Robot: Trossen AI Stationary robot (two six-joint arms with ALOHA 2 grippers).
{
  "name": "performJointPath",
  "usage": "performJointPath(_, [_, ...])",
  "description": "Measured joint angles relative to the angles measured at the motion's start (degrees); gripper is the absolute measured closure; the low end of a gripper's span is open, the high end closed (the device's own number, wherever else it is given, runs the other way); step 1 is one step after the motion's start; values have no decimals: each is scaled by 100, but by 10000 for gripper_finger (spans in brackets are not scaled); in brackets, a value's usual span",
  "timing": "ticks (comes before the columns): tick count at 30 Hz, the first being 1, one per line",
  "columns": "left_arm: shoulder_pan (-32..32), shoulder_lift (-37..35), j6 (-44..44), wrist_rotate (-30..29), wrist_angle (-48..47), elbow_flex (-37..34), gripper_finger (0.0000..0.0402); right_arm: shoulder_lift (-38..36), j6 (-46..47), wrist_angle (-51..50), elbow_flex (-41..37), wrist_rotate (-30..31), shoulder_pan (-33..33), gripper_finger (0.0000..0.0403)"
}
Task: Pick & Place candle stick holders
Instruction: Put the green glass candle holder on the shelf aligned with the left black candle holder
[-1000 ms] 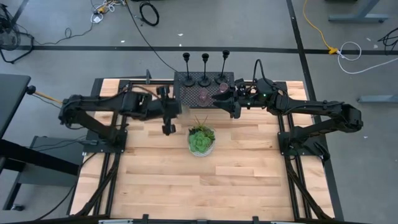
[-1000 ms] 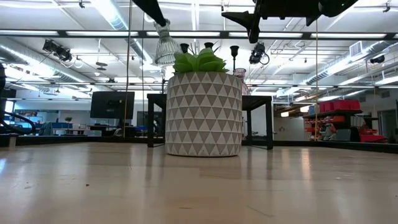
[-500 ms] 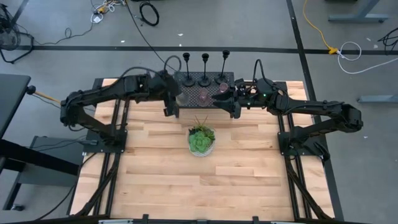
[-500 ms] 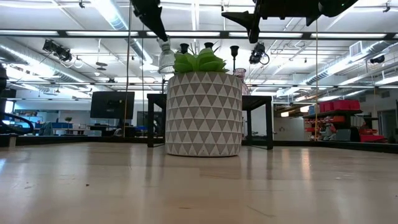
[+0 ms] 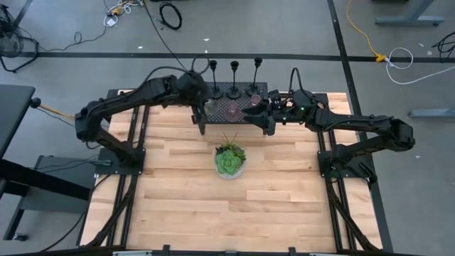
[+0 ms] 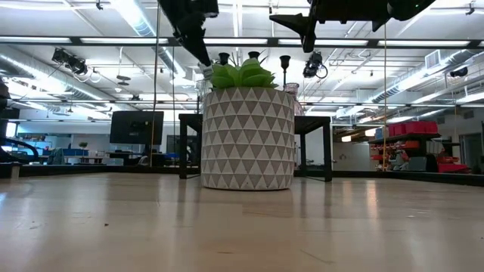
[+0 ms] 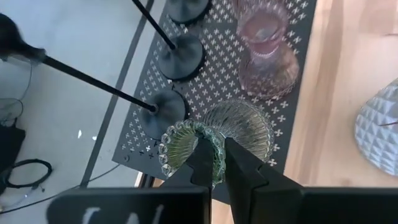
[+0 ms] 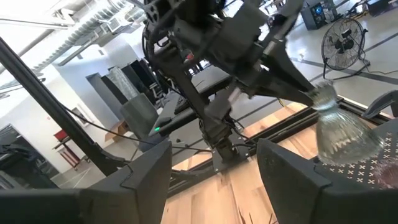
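Note:
Three slim black candle stick holders (image 5: 233, 87) stand by their round bases along the far side of the black mesh rack (image 5: 222, 104). Two pink glass cups (image 7: 266, 46) sit on the rack beside them. My left gripper (image 5: 200, 112) is shut on a greenish ribbed glass cup (image 7: 239, 127), which hangs over the rack's left end. My right gripper (image 5: 257, 118) hovers open and level over the rack's right part, with nothing between its fingers (image 8: 149, 180). My left gripper pinches the wall of the cup's narrow upper rim (image 7: 214, 148) between its two fingers. One finger (image 7: 202, 163) lies in the rim's opening, the other (image 7: 242, 167) outside. The fingers slant down from the table's left. The cup (image 8: 341, 134) hangs flared end down, tilted, clear of the rack.
A green plant in a white patterned bowl (image 5: 229, 161) stands on the wooden table just nearer than the rack. In the low view it hides most of the rack. Bare wood (image 5: 234, 213) stretches toward the near edge.
My left gripper has swung from beside the plant toward the table's far edge. It has carried the glass cup over the rack's left end. The cup has stayed hanging from the shut fingers. My right arm has kept still.

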Motion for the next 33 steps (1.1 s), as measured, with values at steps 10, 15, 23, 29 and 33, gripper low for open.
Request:
performJointPath(10, [249,502,39,121,84,0,380,0,0,0,0,0,1,167])
performJointPath(15, [265,588,42,400,154,0,381,0,0,0,0,-2,1,167])
performJointPath(23, [265,579,-22,518,219,0,377,0,-2,0,0,0,0,167])
performJointPath(29, [265,617,-22,583,238,0,375,0,-1,-2,0,-1,0,167])
performJointPath(33, [265,617,-26,660,244,0,365,0,0,-2,0,0,1,167])
